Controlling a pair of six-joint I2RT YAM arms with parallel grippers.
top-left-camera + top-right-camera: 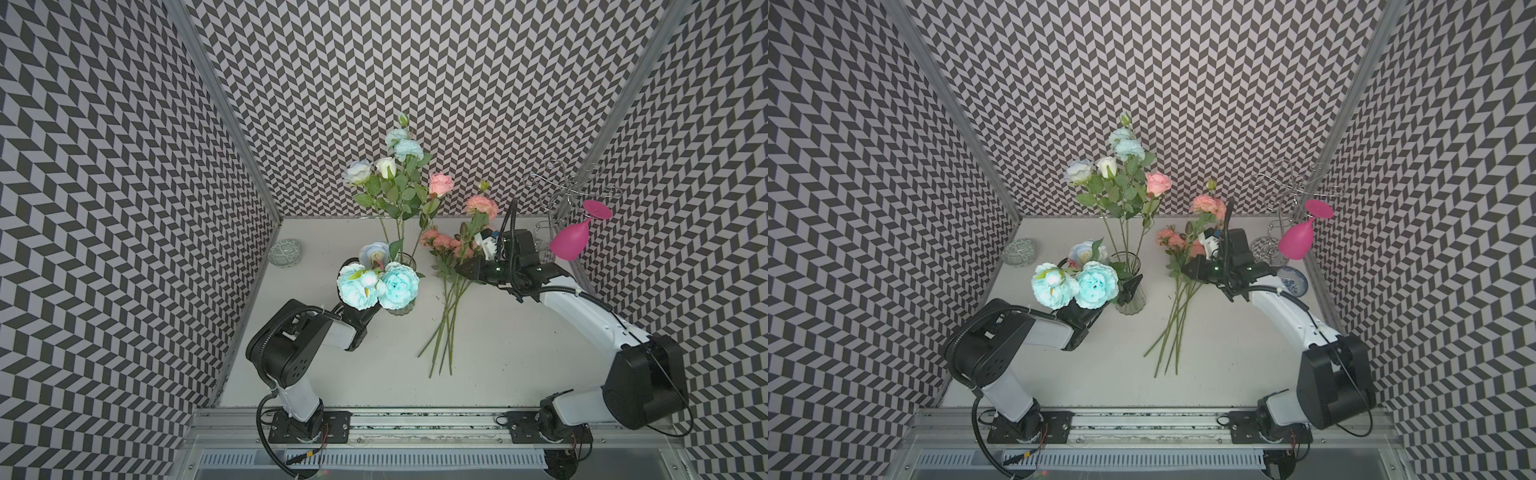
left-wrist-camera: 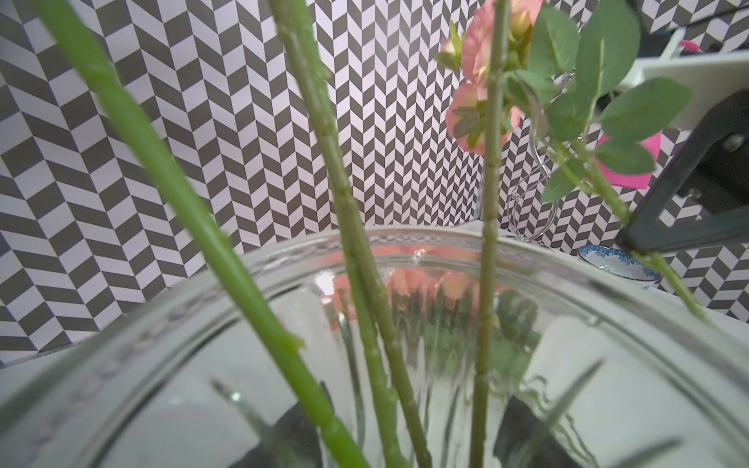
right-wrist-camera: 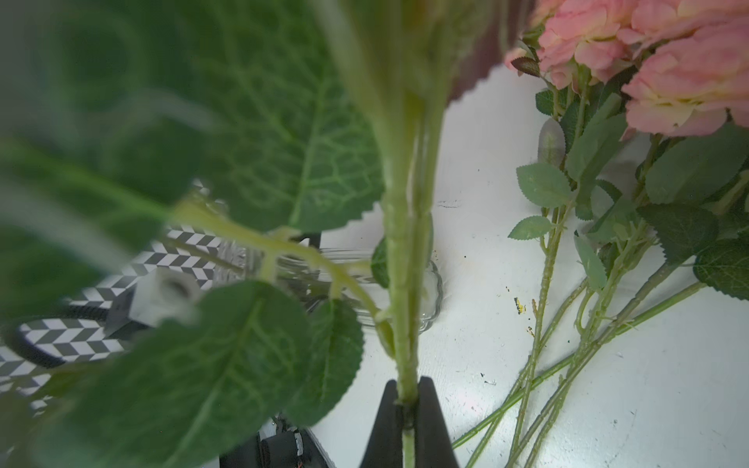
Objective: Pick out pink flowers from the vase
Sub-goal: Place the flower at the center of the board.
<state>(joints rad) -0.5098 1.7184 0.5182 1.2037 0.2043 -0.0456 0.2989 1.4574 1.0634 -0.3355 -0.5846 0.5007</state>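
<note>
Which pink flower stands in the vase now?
The lone pink rose among the blue flowers: its stem runs down into the vase. The other pink flowers lie on the table, except the pink peony gripped by the right end effector.

In both top views I can make out only part of the left gripper [image 1: 1126, 291]: pale blue peonies [image 1: 399, 284] cover the rest and part of the vase [image 1: 402, 310], and in the right one its tip pokes out at the glass. The left wrist view cuts the vase off at the frame edge, and the ribbed glass smears whatever lies behind it. Right wrist view: big leaves [image 3: 251, 133], blurred against the lens, hide most of the vase. The pink peony stem [image 3: 407, 263] loses its bloom past the edge, and the right gripper [image 3: 409, 399] shows only its tips.
</note>
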